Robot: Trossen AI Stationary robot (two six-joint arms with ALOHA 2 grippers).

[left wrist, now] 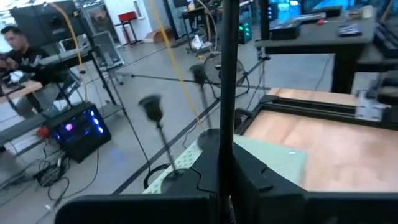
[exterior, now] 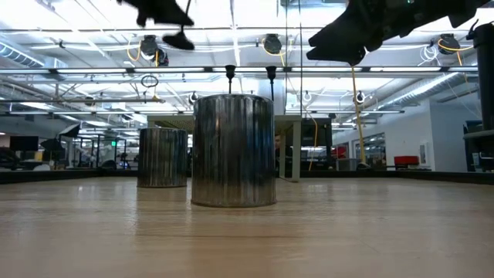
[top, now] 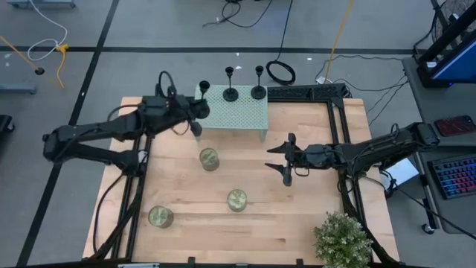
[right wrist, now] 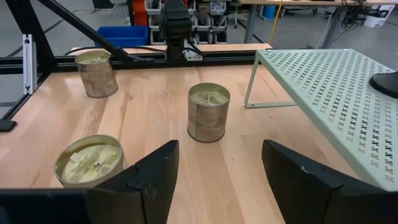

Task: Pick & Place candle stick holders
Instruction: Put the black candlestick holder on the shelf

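Three holders: one (top: 204,87) at the far left corner of the one green shelf (top: 245,112), two (top: 230,93) (top: 258,91) along its far edge. Three tins (top: 209,158) (top: 237,199) (top: 160,217) on the table (top: 297,216). One plant (top: 342,240) at the near right corner.

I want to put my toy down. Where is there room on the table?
Bare wood lies between the green rack and the right gripper, and by the plant. It's crowded near the three candles and on the rack's back edge with the candle stick holders.
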